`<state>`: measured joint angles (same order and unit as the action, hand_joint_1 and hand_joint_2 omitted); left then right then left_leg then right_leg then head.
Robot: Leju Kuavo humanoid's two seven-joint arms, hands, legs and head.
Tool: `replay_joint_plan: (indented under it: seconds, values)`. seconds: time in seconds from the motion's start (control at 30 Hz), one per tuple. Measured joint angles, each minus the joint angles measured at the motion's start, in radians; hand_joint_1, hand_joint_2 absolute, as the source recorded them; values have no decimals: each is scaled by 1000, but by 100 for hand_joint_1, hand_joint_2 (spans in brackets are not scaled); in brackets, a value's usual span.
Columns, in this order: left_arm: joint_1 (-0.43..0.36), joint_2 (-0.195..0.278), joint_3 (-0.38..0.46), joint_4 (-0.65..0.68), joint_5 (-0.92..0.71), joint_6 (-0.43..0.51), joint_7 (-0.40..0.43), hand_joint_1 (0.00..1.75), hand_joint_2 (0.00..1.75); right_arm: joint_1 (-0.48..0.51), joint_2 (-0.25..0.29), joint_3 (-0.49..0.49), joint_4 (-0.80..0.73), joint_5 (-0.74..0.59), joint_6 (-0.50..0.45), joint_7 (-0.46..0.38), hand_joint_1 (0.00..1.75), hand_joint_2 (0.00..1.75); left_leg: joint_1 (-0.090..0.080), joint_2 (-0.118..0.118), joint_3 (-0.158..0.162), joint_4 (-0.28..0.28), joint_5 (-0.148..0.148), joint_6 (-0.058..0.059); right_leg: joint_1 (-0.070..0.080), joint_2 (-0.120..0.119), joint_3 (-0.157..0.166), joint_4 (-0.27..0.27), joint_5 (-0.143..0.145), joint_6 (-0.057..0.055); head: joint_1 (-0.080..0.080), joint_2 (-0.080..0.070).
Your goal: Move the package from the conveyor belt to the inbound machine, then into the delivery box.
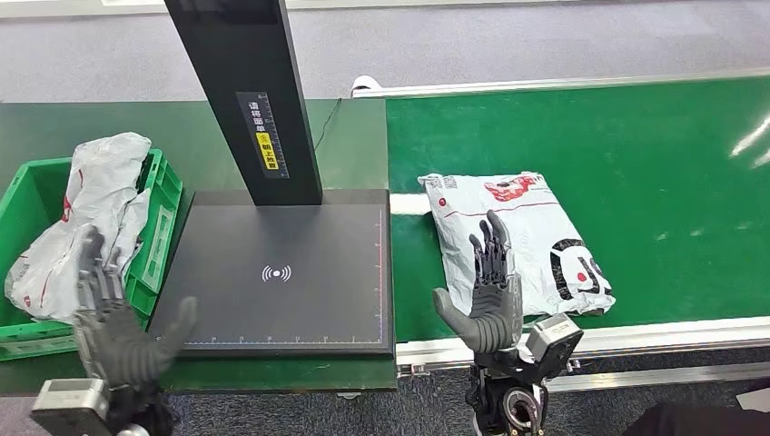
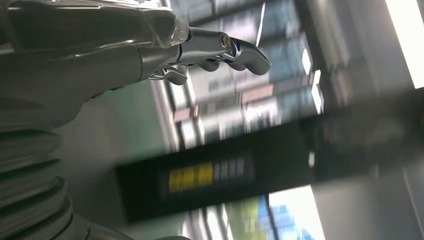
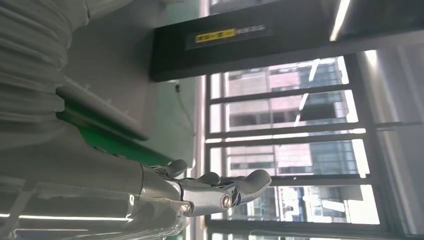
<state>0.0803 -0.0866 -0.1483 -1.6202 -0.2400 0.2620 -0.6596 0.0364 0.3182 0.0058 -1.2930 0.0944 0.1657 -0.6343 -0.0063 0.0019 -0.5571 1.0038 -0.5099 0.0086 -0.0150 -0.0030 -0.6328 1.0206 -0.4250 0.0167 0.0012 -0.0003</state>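
Note:
A white plastic package [image 1: 531,236] with red and black print lies flat on the green conveyor belt [image 1: 636,173], near its front edge. My right hand [image 1: 488,291] is raised with fingers spread just in front of the package's near left corner, holding nothing. My left hand [image 1: 113,318] stands open with fingers apart at the front left corner of the black inbound machine platform [image 1: 281,272]. The green delivery box [image 1: 159,218] sits left of the platform with grey and white bags [image 1: 86,218] in it. Both wrist views show straight fingers [image 2: 235,47] [image 3: 230,192] with nothing in them.
The machine's black post [image 1: 250,100] rises from the back of the platform and leans over it. A silver rail [image 1: 636,336] runs along the conveyor's front edge. The dark green table [image 1: 354,136] lies under the machine and box.

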Motion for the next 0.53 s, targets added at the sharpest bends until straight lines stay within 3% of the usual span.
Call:
replay_joint_plan:
  seconds: [0.1, 0.27, 0.53]
  values:
    - [39, -38, -60, 9, 12, -80, 12, 0, 175, 16, 4, 28, -16, 68, -32, 24, 0, 175, 0, 0, 0, 0, 0, 0, 0, 0, 0, 0, 0, 0, 0, 0]
    - [72, -101, -87, 40, 74, -185, 9, 0, 175, 33, 6, 69, -28, 92, -44, 43, 0, 175, 0, 0, 0, 0, 0, 0, 0, 0, 0, 0, 0, 0, 0, 0]
    - [101, -148, -99, 72, 35, -200, 44, 0, 175, 40, 1, 113, -25, 91, -64, 42, 0, 175, 0, 0, 0, 0, 0, 0, 0, 0, 0, 0, 0, 0, 0, 0]
